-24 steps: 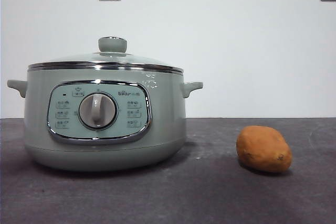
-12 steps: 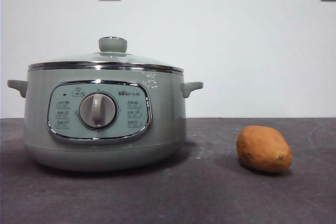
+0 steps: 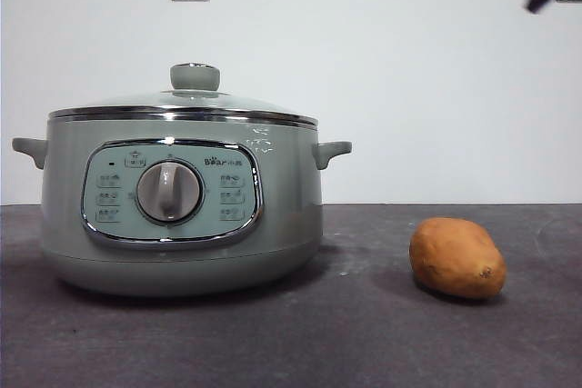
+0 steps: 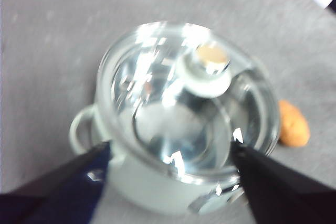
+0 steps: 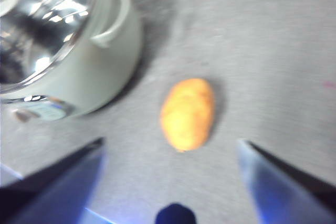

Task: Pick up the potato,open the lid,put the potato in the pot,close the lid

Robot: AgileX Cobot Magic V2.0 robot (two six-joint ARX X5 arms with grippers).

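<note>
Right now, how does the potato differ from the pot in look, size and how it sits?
The potato is orange-brown and matte; the pot is sage green with chrome trim and a glass lid. The potato is far smaller, reaching only about to the pot's lower body. The potato lies on its side as a plain oval, while the pot stands upright with side handles and a dial. Both rest on the dark table, apart from each other and untouched.

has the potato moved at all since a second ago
No. In the front view the potato lies on the same spot, equally far from the pot; neither gripper touches it.
</note>
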